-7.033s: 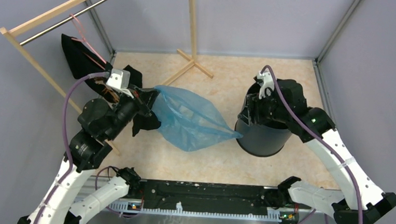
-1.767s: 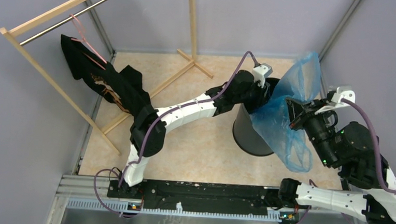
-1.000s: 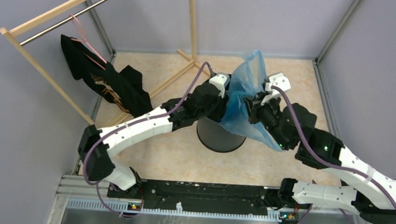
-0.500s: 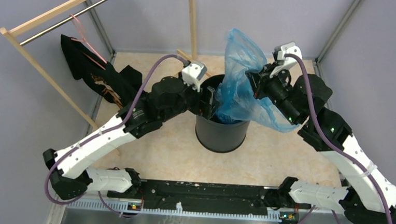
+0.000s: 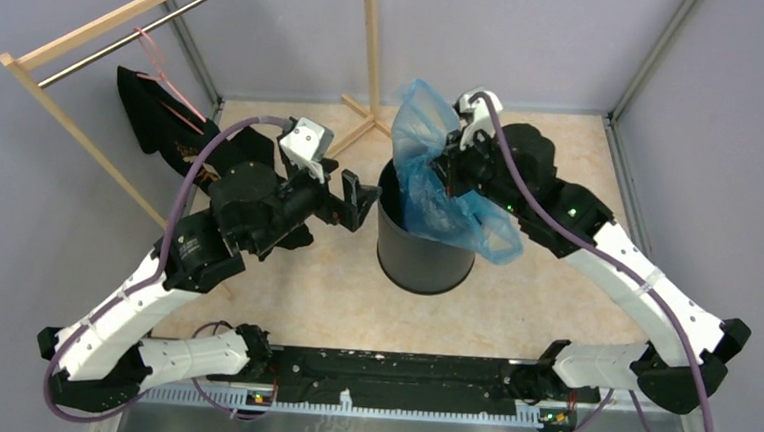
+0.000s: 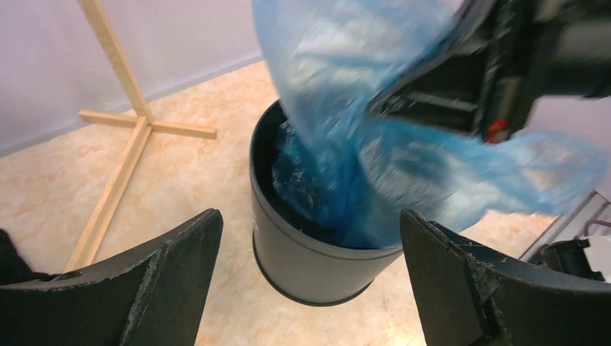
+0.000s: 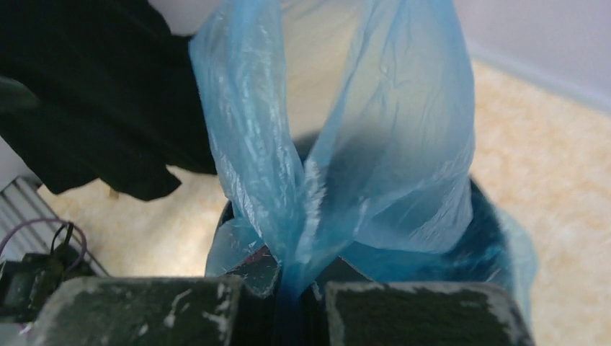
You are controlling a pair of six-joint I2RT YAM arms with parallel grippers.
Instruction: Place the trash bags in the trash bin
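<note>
Blue bag (image 7: pixel 389 144) between tightly closed right fingers (image 7: pixel 418 313)

No readable text, label, brand, number or sign anywhere. Black garment (image 5: pixel 177 138) at desk's far-left corner bears gold marks, too small to read.

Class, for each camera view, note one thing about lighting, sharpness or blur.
Top external: even light, largely sharp, including the trash bin. Left wrist: the trash bag and right claw are smeared; the bin is crisp. Right wrist: light glows through the bag; the floor is soft.
</note>
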